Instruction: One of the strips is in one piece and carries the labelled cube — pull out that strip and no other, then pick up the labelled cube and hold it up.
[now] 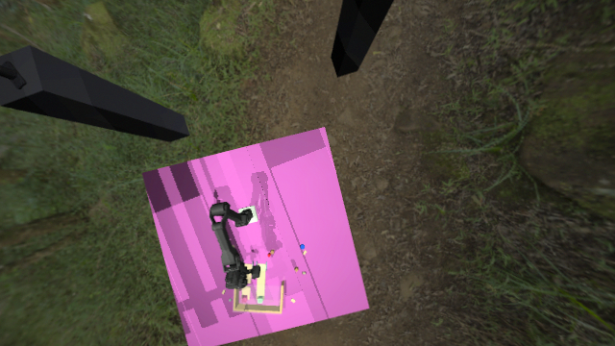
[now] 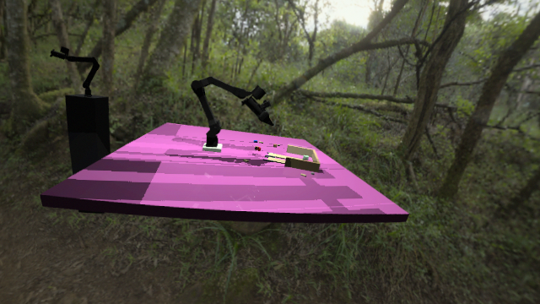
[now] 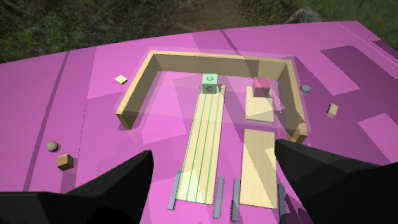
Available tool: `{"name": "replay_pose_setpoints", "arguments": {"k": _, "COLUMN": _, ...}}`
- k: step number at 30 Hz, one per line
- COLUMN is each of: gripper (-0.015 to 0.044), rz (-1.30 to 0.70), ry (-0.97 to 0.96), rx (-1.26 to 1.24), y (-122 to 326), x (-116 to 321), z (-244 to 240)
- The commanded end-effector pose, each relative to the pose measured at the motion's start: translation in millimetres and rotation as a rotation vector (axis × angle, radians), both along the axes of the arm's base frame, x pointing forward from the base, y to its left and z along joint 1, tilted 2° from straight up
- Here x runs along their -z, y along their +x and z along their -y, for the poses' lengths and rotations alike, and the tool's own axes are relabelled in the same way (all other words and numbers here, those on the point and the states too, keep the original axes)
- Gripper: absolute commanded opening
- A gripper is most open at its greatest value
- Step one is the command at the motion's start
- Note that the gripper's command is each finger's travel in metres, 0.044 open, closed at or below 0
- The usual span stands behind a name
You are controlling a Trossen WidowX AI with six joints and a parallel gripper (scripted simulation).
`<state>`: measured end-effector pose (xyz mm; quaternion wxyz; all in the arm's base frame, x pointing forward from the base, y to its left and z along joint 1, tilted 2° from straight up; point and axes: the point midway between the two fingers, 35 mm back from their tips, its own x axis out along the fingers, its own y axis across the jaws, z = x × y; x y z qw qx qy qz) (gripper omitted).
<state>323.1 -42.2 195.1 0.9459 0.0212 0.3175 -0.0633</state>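
A green cube (image 1: pixel 259 300) (image 2: pixel 305 157) (image 3: pixel 209 79) with a ring mark sits on the far end of a pale strip (image 1: pixel 260 284) (image 3: pixel 202 142) with green lines, which looks to be in one piece. To its right in the wrist view, a plain strip is split by a gap into a near piece (image 3: pixel 258 170) and a far piece (image 3: pixel 259 112); a pink cube (image 3: pixel 261 87) stands on the far piece. My gripper (image 2: pixel 272 124) (image 3: pixel 214 152) is open and empty, high above the near parts of the strips.
A three-sided wooden wall (image 1: pixel 258 308) (image 2: pixel 302 164) (image 3: pixel 210 62) surrounds both cubes, with a see-through sheet over it. Grey rails (image 3: pixel 174 190) (image 3: pixel 218 196) flank the near strip ends. A brown block (image 3: pixel 65 162), a grey ball (image 3: pixel 52 146) and other small bits lie outside.
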Motion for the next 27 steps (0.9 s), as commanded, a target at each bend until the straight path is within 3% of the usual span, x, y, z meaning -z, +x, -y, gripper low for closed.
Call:
{"name": "replay_pose_setpoints", "arguments": {"k": 1, "gripper": 0.0295, "rz": -0.094, "ry": 0.032, "rx": 0.020, "y": 11, "x": 8, "z": 1}}
{"name": "replay_pose_setpoints", "arguments": {"k": 12, "gripper": 0.0006, "rz": -0.598, "ry": 0.174, "rx": 0.126, "y": 53, "x": 65, "z": -2}}
{"name": "replay_pose_setpoints", "arguments": {"k": 19, "gripper": 0.0000, "rz": -0.879, "ry": 0.221, "rx": 0.207, "y": 69, "x": 104, "z": -7}}
{"name": "replay_pose_setpoints", "arguments": {"k": 27, "gripper": 0.0000, "rz": -0.896, "ry": 0.223, "rx": 0.212, "y": 71, "x": 109, "z": -8}}
